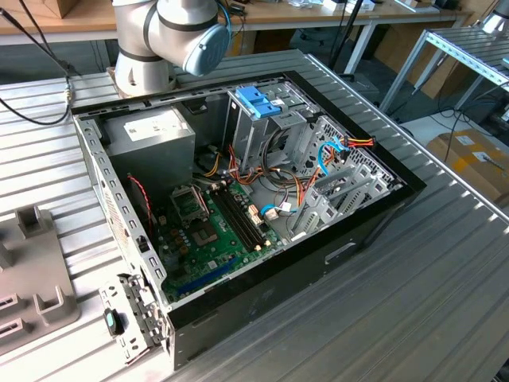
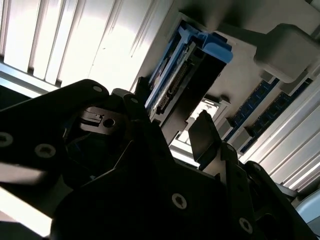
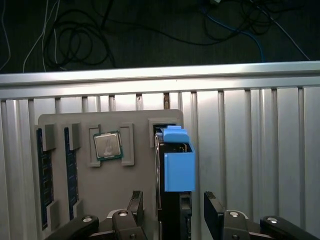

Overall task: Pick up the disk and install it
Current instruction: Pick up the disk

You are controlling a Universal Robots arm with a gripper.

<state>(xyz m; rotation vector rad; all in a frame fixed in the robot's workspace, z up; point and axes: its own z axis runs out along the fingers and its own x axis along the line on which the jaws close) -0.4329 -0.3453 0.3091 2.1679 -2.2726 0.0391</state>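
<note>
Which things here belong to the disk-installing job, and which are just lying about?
Job: disk; open hand straddling it; open computer case.
Lying about: processor chip; memory sticks.

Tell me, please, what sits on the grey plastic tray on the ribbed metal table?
Two dark memory sticks, a square silver processor and the dark blue-railed disk standing on edge. The open gripper covers one end of the tray.

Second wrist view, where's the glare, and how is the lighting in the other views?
Second wrist view: glare blows out the ribbed table, and the near gripper is in deep shadow. First wrist view: the disk evenly lit, dark beyond the table. Exterior view: even light.
</note>
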